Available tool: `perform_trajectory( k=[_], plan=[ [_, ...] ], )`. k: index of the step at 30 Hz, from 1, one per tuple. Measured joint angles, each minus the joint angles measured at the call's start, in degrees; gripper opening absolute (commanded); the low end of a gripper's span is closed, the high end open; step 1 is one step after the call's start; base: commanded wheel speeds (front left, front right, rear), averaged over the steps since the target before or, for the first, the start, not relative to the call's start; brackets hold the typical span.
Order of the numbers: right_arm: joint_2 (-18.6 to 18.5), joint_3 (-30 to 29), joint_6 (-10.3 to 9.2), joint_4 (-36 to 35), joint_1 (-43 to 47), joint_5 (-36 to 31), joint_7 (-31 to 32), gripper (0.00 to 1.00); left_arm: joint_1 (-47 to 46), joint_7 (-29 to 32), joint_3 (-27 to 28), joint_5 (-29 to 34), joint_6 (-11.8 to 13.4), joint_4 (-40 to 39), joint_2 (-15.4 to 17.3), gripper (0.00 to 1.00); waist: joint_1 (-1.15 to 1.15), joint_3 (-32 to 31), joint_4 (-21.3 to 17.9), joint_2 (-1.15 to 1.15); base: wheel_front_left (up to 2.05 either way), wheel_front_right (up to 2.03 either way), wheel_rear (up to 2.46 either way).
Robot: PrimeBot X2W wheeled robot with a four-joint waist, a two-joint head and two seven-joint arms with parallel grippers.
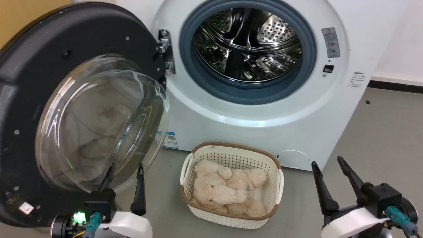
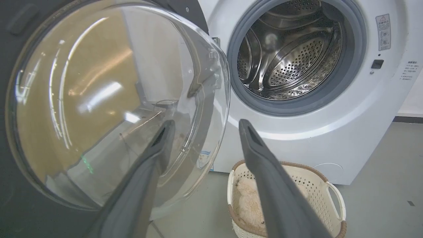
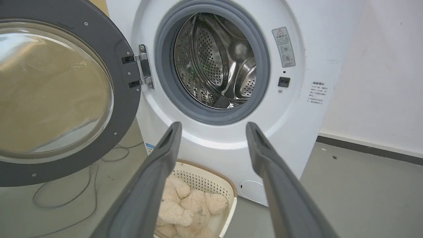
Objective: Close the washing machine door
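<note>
We logged washing machine door point(image 1: 19, 99) swung wide, left of washing machine point(image 1: 251, 115). Left claw point(image 1: 126, 167), right claw point(image 1: 326, 161) both agape, empty. We feared fingers point(image 1: 140, 188) skating off curved glass point(image 1: 99, 125), weak push leaving door ajar.

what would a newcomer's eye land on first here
The washing machine door, black-rimmed with a bulging glass bowl, stands wide open at the left. Right of it gapes the shiny steel drum, and below that sits a white basket of beige plush.
</note>
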Motion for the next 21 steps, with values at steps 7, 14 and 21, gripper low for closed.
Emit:
perform_trajectory(
  k=[7,14,21],
  plan=[
    [0.0,0.5,0.00,0.0,0.3,0.7,-0.9,1.00,0.2,-0.9,0.0,-0.1,0.1,0.0,0.0,1.00,0.00,-0.1,2.1,0.00,0.00,0.00,0.00],
    [0.0,0.9,0.00,0.1,0.4,1.3,-1.6,1.00,0.3,-1.7,-0.1,-0.3,0.4,-0.1,0.0,1.00,0.00,0.0,4.6,0.00,0.00,0.00,0.00],
    [0.0,1.7,0.00,0.5,0.5,1.3,-2.5,1.00,1.2,-2.5,0.2,-0.5,1.0,-0.6,0.0,1.00,0.00,0.3,6.9,0.00,0.00,0.00,0.00]
  ],
)
